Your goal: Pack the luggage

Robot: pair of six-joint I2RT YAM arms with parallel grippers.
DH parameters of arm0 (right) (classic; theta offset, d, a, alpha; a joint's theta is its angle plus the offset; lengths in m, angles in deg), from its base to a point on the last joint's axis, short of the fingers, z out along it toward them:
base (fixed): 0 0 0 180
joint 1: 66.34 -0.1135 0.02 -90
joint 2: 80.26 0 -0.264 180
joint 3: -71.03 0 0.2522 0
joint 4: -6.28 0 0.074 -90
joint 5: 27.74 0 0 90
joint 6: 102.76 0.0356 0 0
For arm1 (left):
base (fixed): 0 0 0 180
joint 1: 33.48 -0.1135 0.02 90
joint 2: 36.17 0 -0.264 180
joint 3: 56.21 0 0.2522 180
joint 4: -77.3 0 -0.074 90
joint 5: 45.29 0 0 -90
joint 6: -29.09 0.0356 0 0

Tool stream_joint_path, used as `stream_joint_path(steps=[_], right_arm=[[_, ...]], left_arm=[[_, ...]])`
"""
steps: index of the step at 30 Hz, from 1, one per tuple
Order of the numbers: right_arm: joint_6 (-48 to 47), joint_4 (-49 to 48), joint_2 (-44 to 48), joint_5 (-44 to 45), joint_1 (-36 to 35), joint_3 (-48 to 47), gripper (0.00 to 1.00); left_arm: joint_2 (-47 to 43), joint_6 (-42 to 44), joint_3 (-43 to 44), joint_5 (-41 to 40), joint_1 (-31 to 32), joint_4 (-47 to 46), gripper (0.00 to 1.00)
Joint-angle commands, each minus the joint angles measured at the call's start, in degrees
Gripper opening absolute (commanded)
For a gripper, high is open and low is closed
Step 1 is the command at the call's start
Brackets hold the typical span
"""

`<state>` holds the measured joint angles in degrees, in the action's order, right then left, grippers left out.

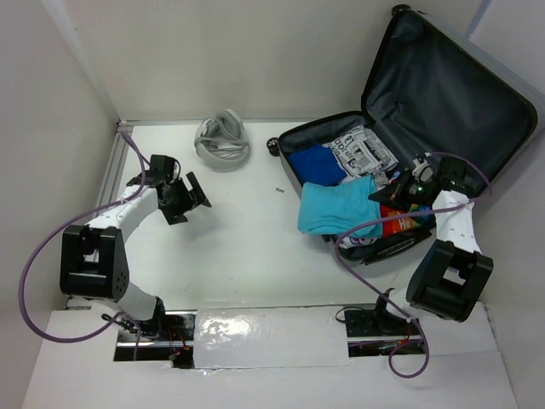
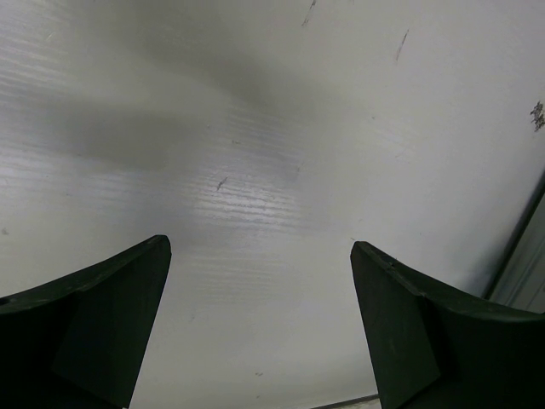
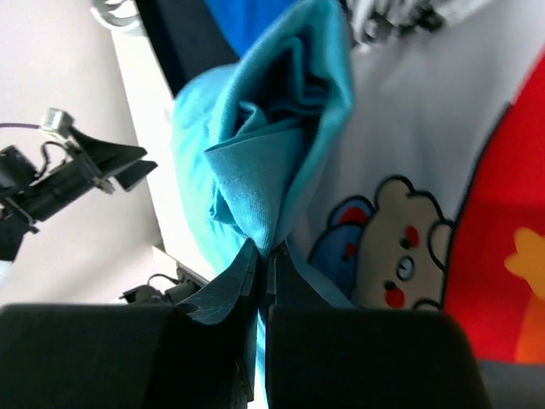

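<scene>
The luggage point(image 1: 460, 94) lies open at the right, lid up, dark lining showing. Inside lie a dark blue garment point(image 1: 317, 164), a black-and-white printed cloth point(image 1: 362, 151) and a white cartoon-print shirt point(image 3: 426, 213). A turquoise shirt point(image 1: 336, 209) drapes over the suitcase's left rim. My right gripper point(image 1: 385, 194) is shut on a fold of the turquoise shirt point(image 3: 272, 128); in the right wrist view the gripper point(image 3: 269, 260) pinches the cloth between its fingertips. My left gripper point(image 1: 189, 198) is open and empty above the bare table at the left, and shows in its own wrist view point(image 2: 260, 251).
A grey neck pillow lies at the back of the white table point(image 1: 238, 247). A small dark mark point(image 1: 278, 189) sits left of the suitcase. White walls enclose the table on the left and back.
</scene>
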<state>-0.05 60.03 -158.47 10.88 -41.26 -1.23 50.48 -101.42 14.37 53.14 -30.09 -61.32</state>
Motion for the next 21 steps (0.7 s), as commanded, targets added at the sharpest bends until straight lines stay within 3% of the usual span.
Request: stream_joint_path(steps=[1, 10, 21], right_arm=[[-2.9, 4.9, 0.3, 3.4, 0.6, -2.7, 0.0], [-4.8, 9.6, -3.2, 18.8, 3.4, -9.7, 0.0], [-11.9, 14.6, -14.9, 19.3, 3.9, -22.3, 0.0]], left_arm=[[1.7, 1.7, 2.2, 1.5, -0.4, -1.8, 1.0], [7.6, 3.3, 4.4, 4.0, -0.4, -3.0, 1.0], [9.9, 5.6, 5.4, 5.9, -0.4, -4.7, 1.0]])
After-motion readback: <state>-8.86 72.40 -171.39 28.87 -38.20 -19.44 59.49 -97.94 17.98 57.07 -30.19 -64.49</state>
